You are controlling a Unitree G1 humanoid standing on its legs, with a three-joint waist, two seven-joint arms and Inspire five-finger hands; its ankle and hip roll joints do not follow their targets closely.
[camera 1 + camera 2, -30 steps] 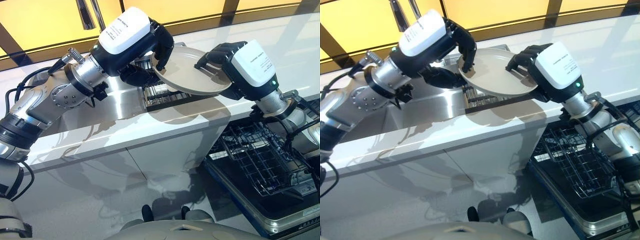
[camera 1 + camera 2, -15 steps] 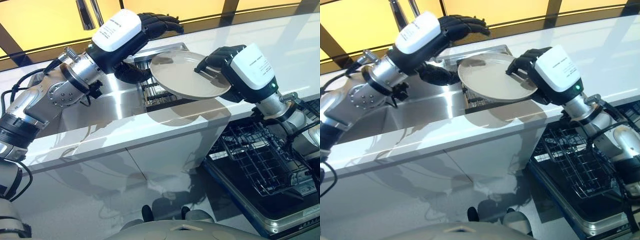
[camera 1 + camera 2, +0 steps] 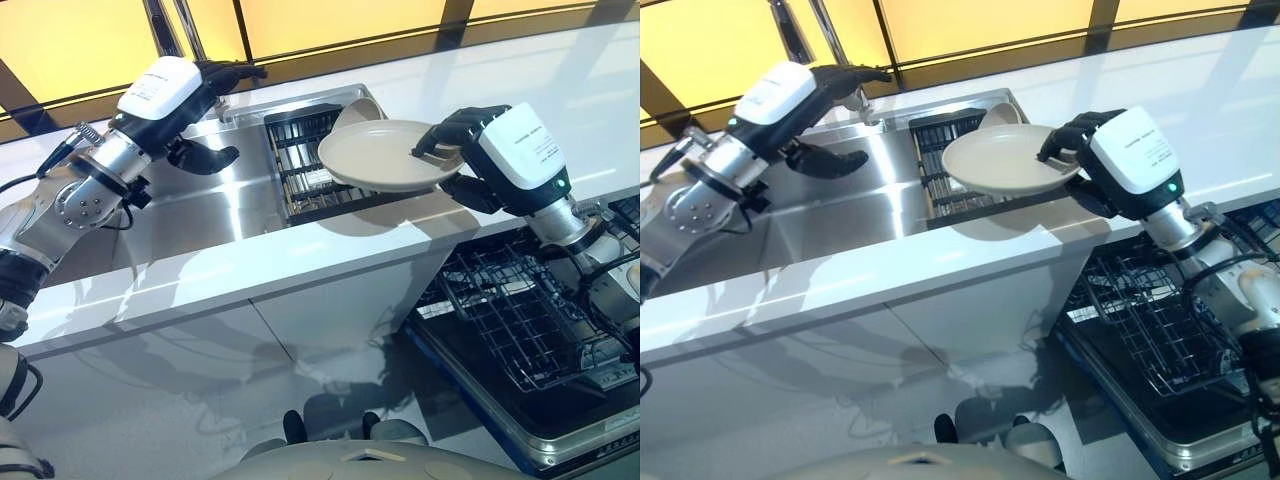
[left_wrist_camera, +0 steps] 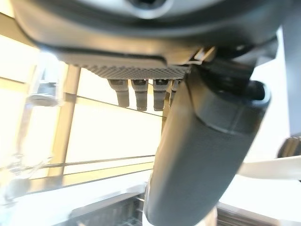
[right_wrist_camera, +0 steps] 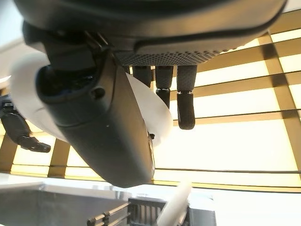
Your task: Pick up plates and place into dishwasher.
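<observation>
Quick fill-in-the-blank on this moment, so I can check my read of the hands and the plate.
1. The plate is pinched at its rim by the ____ hand.
2. The left hand, over the steel sink, has its fingers ____.
3. The dishwasher rack stands pulled out on the robot's ____ side.
4. A second plate leans in the dark ____ in the sink.

Missing words: right; open; right; drying rack

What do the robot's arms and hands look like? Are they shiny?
Yes, the arms are shiny silver-grey metal with round joints. Each ends in a dark hand: the left hand and the right hand have black fingers and a thick black thumb. A smooth white cover with small dark print sits on the back of each hand. The right one shows a tiny green light.
</observation>
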